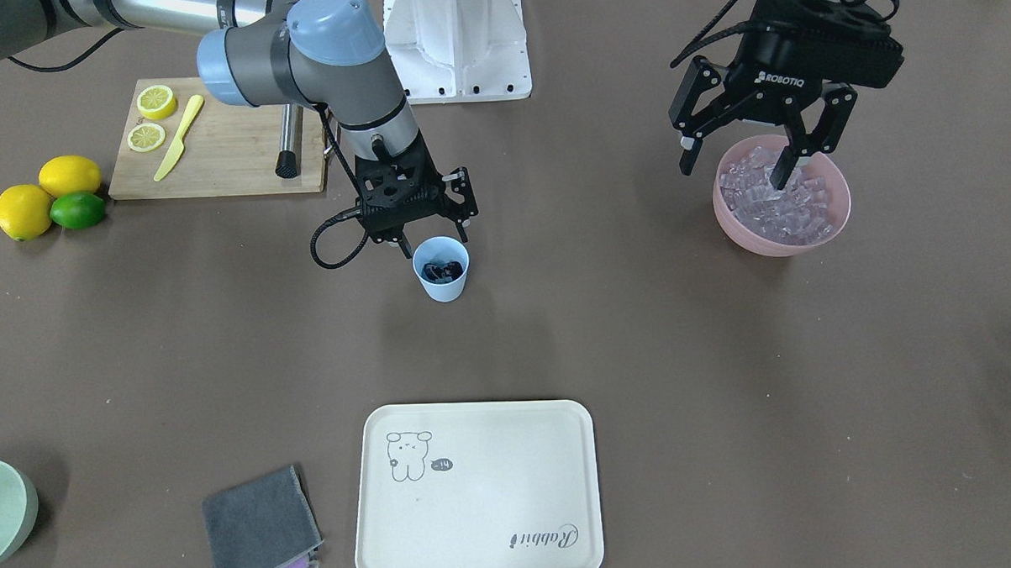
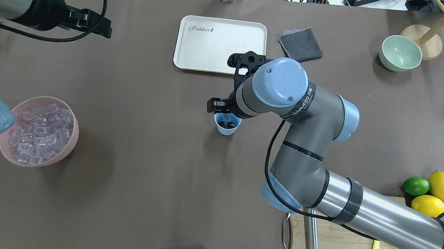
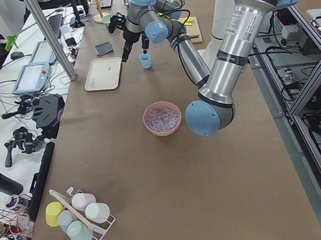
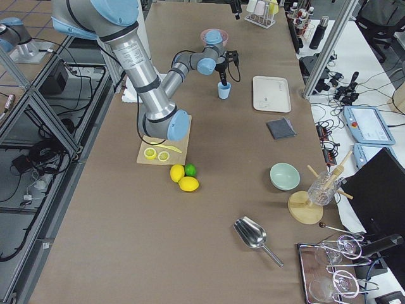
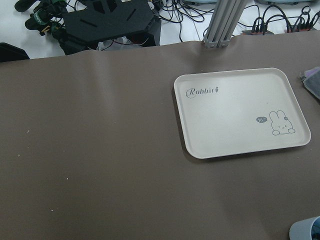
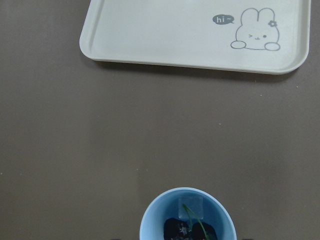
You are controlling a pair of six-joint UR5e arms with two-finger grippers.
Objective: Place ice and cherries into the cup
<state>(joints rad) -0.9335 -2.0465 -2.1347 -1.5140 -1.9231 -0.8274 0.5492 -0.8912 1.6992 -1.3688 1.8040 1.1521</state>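
The light-blue cup (image 1: pixel 441 269) stands mid-table, and shows in the overhead view (image 2: pixel 227 125) too. The dark cherries (image 6: pixel 187 229) lie inside it with one clear ice cube (image 6: pixel 190 206). My right gripper (image 1: pixel 432 240) hangs open and empty just above the cup's rim. The remaining ice (image 1: pixel 776 199) fills a pink bowl (image 2: pixel 41 133). My left gripper (image 1: pixel 733 171) is open and empty; it appears over the pink bowl's near edge in the front-facing view and seems well above it.
A cream tray (image 1: pixel 482 562) lies beyond the cup. A cutting board (image 1: pixel 232 151) carries lemon slices and a yellow knife. Two lemons and a lime (image 1: pixel 77 210) sit beside it. A grey cloth (image 1: pixel 257 528) and a pale green bowl (image 2: pixel 401 54) are near the far edge.
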